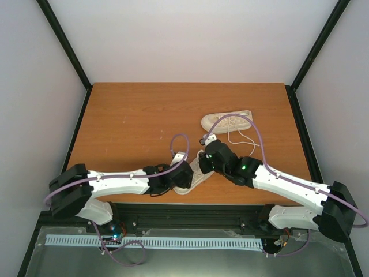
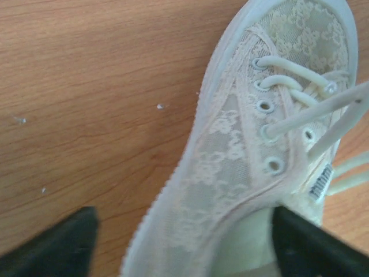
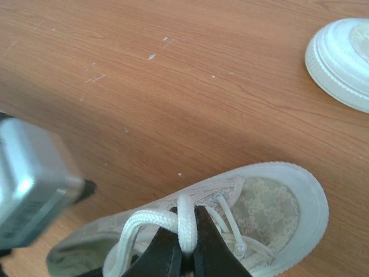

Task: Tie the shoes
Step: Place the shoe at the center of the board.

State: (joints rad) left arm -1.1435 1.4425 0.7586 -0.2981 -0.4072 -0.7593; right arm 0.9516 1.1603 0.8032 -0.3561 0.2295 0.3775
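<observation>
The near shoe lies at the near edge of the counter; the second shoe lies right of centre. Only the wrist views show grip: the right gripper is pinched closed on a lace, and the left gripper is spread wide, straddling the near shoe's side wall.

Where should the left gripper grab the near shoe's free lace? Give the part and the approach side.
Take the free lace strand where it runs taut off the near shoe, just past the eyelets; there it seems lifted clear of the fabric. Come from above with the left gripper, jaws across the strand. The right gripper holds a lace loop.
</observation>
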